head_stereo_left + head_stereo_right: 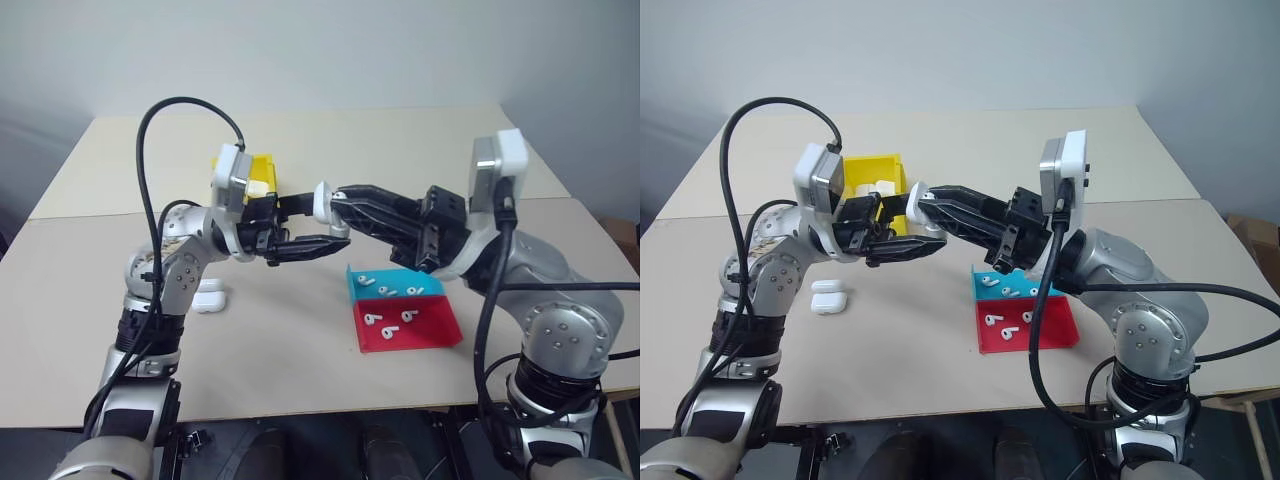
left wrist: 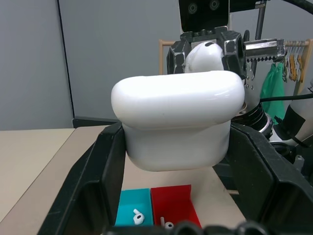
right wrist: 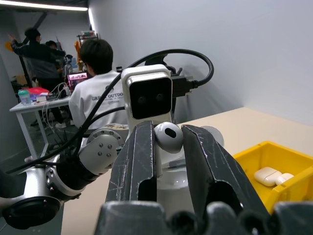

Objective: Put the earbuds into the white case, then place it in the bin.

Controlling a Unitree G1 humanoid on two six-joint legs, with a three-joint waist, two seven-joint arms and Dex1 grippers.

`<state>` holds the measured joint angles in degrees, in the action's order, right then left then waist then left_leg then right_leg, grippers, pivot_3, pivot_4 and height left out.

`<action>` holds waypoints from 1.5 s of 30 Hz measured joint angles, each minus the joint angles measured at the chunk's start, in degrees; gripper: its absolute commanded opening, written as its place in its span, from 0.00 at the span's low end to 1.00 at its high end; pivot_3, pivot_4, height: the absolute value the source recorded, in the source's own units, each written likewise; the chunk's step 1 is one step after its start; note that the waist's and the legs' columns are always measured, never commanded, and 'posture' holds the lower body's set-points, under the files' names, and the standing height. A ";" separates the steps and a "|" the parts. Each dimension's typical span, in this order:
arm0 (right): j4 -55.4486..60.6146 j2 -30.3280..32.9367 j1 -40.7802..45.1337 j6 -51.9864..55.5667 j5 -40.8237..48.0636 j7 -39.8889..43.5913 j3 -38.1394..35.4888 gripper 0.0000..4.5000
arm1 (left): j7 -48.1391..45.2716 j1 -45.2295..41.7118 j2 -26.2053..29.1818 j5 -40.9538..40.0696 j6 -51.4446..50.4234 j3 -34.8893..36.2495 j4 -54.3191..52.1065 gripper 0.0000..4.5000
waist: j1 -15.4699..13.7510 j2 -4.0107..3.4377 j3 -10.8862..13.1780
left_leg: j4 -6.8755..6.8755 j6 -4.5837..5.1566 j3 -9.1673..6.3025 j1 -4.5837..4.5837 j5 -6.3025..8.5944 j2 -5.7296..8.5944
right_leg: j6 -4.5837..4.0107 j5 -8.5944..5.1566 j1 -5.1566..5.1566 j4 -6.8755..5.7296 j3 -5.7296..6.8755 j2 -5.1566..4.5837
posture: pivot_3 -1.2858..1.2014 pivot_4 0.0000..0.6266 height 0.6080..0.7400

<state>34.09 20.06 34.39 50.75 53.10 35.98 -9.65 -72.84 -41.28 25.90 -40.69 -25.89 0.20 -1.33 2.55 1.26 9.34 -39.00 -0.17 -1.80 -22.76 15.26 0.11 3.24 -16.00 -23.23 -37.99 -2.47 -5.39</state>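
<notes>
The white case [image 2: 177, 120] hides part of the right gripper [image 2: 205, 51] behind it, and the earbud [image 2: 203, 55] shows partly above its lid. The tray [image 2: 156, 205] is cut off at the frame's bottom edge. In the head views, arms cover part of the bin [image 1: 880, 178]

Two end effectors meet above the surface: the left end effector [image 1: 318, 230] carries one white case [image 2: 176, 122], the right end effector [image 3: 165, 147] one earbud [image 3: 167, 136]. Two more cases [image 1: 827, 297] lie on the surface, and two sit in the one yellow bin [image 3: 281, 161]. The one red and cyan tray [image 1: 440, 335] holds about six loose earbuds [image 1: 383, 320].
</notes>
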 measured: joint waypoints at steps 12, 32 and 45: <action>-0.93 2.57 -1.13 -2.72 0.07 -1.21 1.72 0.14 | 0.16 0.04 -0.07 0.08 0.00 0.11 -0.18 0.63 | -0.03 0.00 0.00 | 0.00 0.01 0.00 0.00 0.00 0.00 | 0.00 0.00 0.00 0.01 0.00 0.00 | 0.52 0.24 1.00; -0.02 13.50 -3.85 -3.99 8.03 0.75 -2.31 0.72 | 0.73 0.09 -0.48 0.09 0.02 0.18 -0.30 0.63 | -0.27 0.01 0.01 | 0.00 0.03 -0.01 -0.02 0.01 -0.01 | 0.00 0.00 0.04 0.07 0.02 0.00 | 0.52 0.24 1.00; -16.29 27.88 15.81 -8.75 -1.93 19.06 5.45 0.03 | -3.58 -1.45 -1.94 1.59 1.81 -2.99 2.41 0.63 | -0.06 0.01 0.01 | -0.02 0.14 0.08 0.05 -0.04 -0.02 | -0.01 0.00 0.07 0.33 -0.02 0.02 | 0.52 0.24 1.00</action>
<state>17.81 47.94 50.20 42.00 51.17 55.03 -4.20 -76.42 -42.73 23.95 -39.11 -24.08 -2.79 1.09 2.50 1.27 9.35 -39.01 -0.03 -1.72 -22.71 15.22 0.09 3.24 -16.00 -23.16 -37.66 -2.49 -5.37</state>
